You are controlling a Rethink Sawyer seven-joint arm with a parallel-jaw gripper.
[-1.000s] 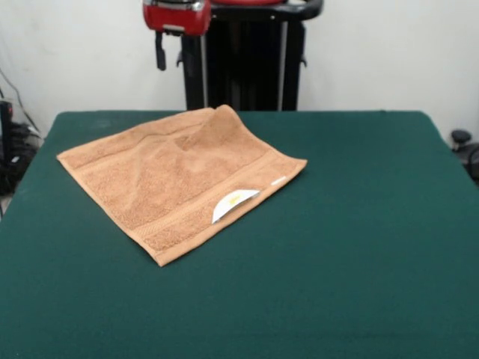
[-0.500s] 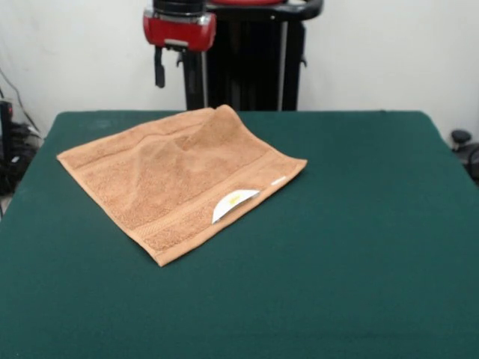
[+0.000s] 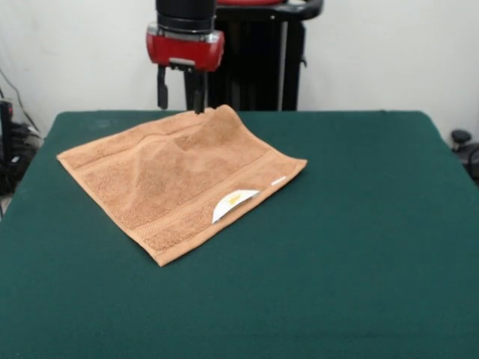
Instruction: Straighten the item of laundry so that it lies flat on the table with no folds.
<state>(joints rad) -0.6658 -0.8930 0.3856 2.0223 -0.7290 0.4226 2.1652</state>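
**Inspector:** The towel (image 3: 176,179) lies on the left half of the table (image 3: 359,247), mostly spread, with a raised ridge running toward its far corner and the white label (image 3: 232,203) turned up at the near edge.

**Supervisor:** Risk from here?

**Inspector:** In my judgement, a descent that lands beside the hump rather than on the far corner would press the fold in, or drag the whole cloth.

**Supervisor:** And the gripper (image 3: 179,93)?

**Inspector:** Fingers apart, a moderate gap, empty. It hangs over the far corner; I cannot confirm contact.
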